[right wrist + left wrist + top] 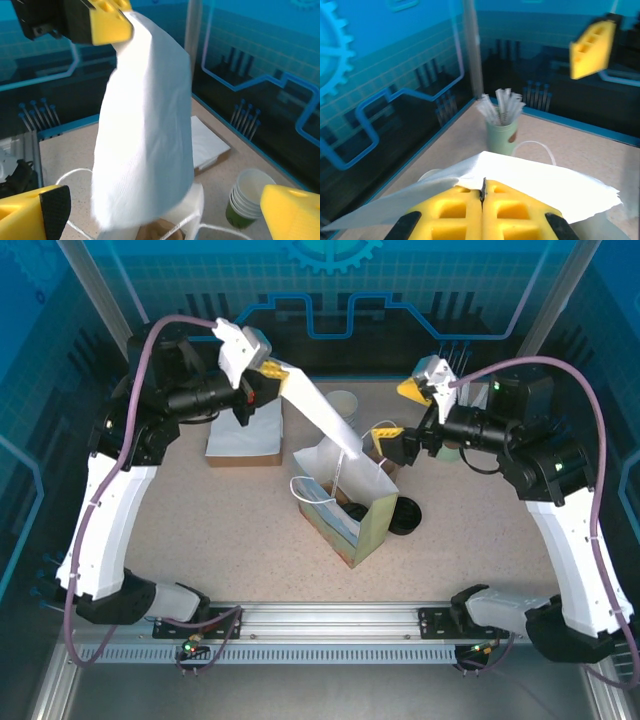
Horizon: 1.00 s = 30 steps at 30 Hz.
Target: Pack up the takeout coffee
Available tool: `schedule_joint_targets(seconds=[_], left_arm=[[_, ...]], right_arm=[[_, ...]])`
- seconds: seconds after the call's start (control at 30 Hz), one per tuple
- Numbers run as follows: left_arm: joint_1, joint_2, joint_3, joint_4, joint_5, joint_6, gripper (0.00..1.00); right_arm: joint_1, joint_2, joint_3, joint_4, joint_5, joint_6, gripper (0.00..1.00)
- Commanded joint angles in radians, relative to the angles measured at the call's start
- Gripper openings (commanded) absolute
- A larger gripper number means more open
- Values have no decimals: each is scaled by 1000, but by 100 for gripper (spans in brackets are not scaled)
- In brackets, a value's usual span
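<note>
1. Top external: a beige speckled table [200, 530] sits in a blue-lit enclosure whose walls [330, 300] carry circuit lines and a gear outline.
   - The bag [372, 525] stands open at mid-table.
   - Above and behind the bag to its left, the left gripper [270, 368] is clenched on a white napkin [325, 415], which slants down to the bag's mouth.
   - Just behind the bag to its right, the right gripper [398, 412] is spread wide and empty.
   - The coffee [352, 510] seems to be the dark lid down inside the bag. Its cup is hidden, so I cannot be sure.
   - A black disc [405, 515] lies on the table just right of the bag.
   - A napkin stack [245, 425] lies behind the bag to the left, and a cup stack [343, 400] stands behind the bag.
2. Left wrist: the yellow fingers [455, 210] are pressed together, and the napkin spreads out past them. The straw cup [502, 135] stands behind the bag, near where the table meets the dark blue wall.
3. Right wrist: this gripper's own fingers sit far apart at the lower corners, holding nothing.
   - The napkin hangs from the left gripper down to the bag's top.
   - The cup stack, white with green bands, is beside the bag.
   - The napkin stack rests on a brown base beyond the bag, and glowing blue walls rise behind it.
</note>
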Motion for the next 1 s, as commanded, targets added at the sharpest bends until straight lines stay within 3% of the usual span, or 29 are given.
schedule_joint_targets(seconds=[0.0, 0.4, 0.5, 0.7, 0.87, 0.97], left_arm=[[-32, -33, -52, 80, 118, 90, 5], [-78, -41, -80, 101, 130, 123, 6], [-80, -43, -82, 107, 133, 125, 6], [-81, -44, -77, 117, 129, 119, 6], [-81, -53, -71, 133, 125, 97, 7], [-81, -67, -72, 148, 122, 77, 13]], right_arm=[[70, 60, 98, -63, 31, -47, 100], [210, 216, 196, -130, 66, 73, 99], [215, 251, 205, -132, 84, 106, 92], [218, 300, 255, -178, 66, 112, 62], [216, 298, 278, -217, 69, 110, 22], [217, 270, 276, -222, 74, 110, 5]])
